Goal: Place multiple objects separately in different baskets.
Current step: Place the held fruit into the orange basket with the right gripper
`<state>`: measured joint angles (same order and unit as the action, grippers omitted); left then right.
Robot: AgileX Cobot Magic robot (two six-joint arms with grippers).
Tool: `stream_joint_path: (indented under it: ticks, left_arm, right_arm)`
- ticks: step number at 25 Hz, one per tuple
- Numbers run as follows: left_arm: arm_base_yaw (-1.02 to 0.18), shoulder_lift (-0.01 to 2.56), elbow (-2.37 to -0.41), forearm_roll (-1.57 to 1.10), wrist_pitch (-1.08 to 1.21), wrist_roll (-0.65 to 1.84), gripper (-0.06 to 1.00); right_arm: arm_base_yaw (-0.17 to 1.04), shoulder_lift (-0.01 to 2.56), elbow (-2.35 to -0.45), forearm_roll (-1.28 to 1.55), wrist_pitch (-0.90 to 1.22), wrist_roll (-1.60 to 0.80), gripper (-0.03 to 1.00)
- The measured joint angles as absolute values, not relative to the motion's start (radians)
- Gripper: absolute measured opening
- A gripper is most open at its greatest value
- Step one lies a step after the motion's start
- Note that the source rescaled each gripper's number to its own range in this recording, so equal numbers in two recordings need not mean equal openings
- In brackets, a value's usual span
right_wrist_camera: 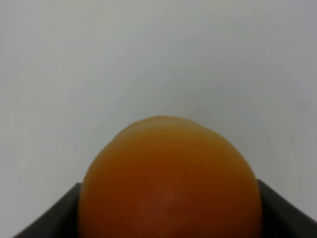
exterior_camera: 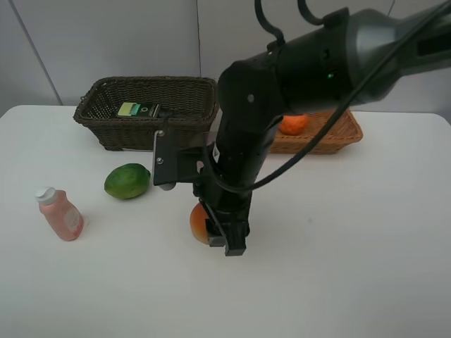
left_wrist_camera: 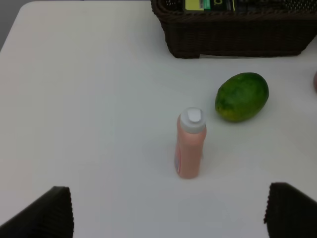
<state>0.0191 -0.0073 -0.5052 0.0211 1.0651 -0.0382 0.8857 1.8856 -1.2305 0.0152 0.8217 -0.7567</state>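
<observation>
Black right arm (exterior_camera: 246,134) steeply downward, hand (exterior_camera: 217,234) tight around apple-like fruit (exterior_camera: 198,221).

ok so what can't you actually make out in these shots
- Exterior high: the right arm covers most of the light basket and part of the tangerine.
- Exterior high: the right gripper hides half the red-yellow fruit; whether it touches the table is unclear.
- Right wrist: that fruit fills the lower middle of the view, blurred.
- Left wrist: the edge cuts off the dark basket, the flat bottle and most of the left gripper.
</observation>
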Motion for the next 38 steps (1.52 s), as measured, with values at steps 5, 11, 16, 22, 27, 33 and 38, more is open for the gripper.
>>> stream_joint_path:
  ticks: [5,11,16,22,27,33,38]
  left_arm:
    - [0.019,-0.007,-0.505,0.021,1.065,-0.038,1.00]
    - [0.019,-0.007,-0.505,0.021,1.065,-0.038,1.00]
    - [0.019,-0.007,-0.505,0.021,1.065,-0.038,1.00]
    - [0.019,-0.007,-0.505,0.021,1.065,-0.038,1.00]
    - [0.019,-0.007,-0.505,0.021,1.065,-0.038,1.00]
    - [0.019,-0.007,-0.505,0.021,1.065,-0.038,1.00]
    - [0.019,-0.007,-0.505,0.021,1.065,-0.038,1.00]
  right_arm:
    - [0.827,1.859,-1.231,-0.009,0.845,-0.447,0.00]
    - [0.748,1.812,-1.231,-0.058,0.888,-0.062,0.00]
    - [0.664,1.760,-1.231,-0.119,0.934,0.233,0.00]
    - [0.549,1.756,-1.274,-0.217,0.942,0.414,0.00]
    - [0.458,1.785,-1.394,-0.316,0.940,0.431,0.00]
    - [0.364,1.875,-1.517,-0.417,0.859,0.434,0.00]
    - [0.303,1.951,-1.528,-0.452,0.708,0.475,0.00]
